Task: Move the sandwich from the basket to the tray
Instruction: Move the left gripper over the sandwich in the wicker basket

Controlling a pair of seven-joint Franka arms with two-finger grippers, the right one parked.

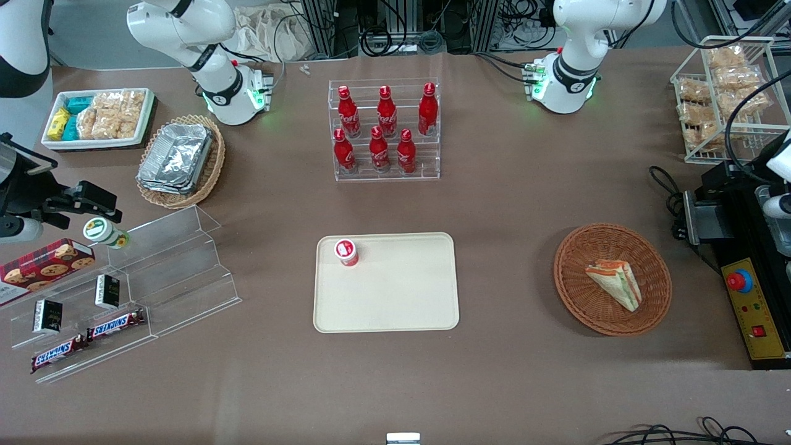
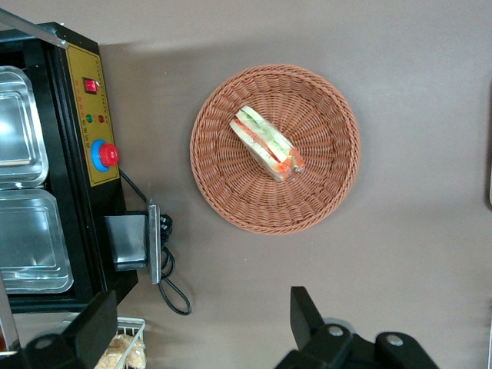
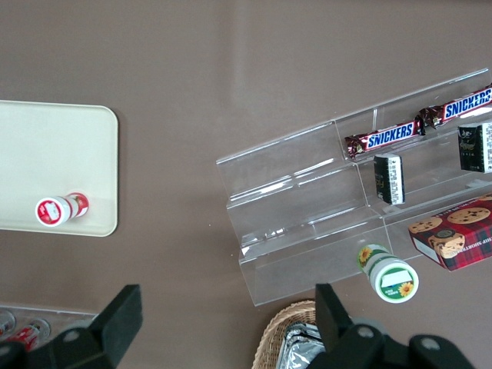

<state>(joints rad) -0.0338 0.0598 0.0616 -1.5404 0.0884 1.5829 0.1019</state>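
Looking down from my wrist camera, the sandwich (image 2: pixel 265 144) lies untouched in the basket (image 2: pixel 231 192); nothing is done yet. My gripper (image 2: pixel 198 327) hovers above the counter just beside it, spread wide and empty. The tray (image 1: pixel 395 296) waits, holding only a small red cup (image 1: pixel 346 252)

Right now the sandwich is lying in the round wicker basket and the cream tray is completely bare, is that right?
Not quite. The sandwich does lie in the basket, but the tray isn't bare: the front view shows a small red-and-white bottle on it. The end effector hangs open above the table beside the basket.
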